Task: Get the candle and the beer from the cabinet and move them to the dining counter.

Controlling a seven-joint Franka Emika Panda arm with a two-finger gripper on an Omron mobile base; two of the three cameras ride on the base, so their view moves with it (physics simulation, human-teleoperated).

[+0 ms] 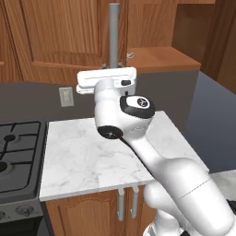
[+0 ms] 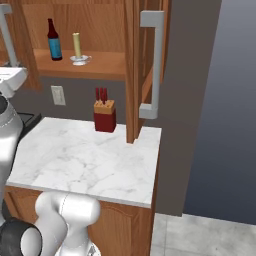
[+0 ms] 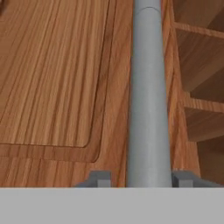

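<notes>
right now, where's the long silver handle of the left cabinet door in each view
left base view: handle stands upright at top centre, straight above the hand.
right base view: handle runs down the top left edge, above the white hand.
hand view: handle runs top to bottom, right of centre, between the two fingertips.
shared landmark: the hand itself, at the bar's lower end in every view.

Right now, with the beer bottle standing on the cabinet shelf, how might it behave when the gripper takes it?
The beer bottle is tall and narrow on a small base, so a nudge high up would probably tip it. It looks like smooth glass, likely slippery and breakable. The candle stands close beside it and could get knocked.
</notes>
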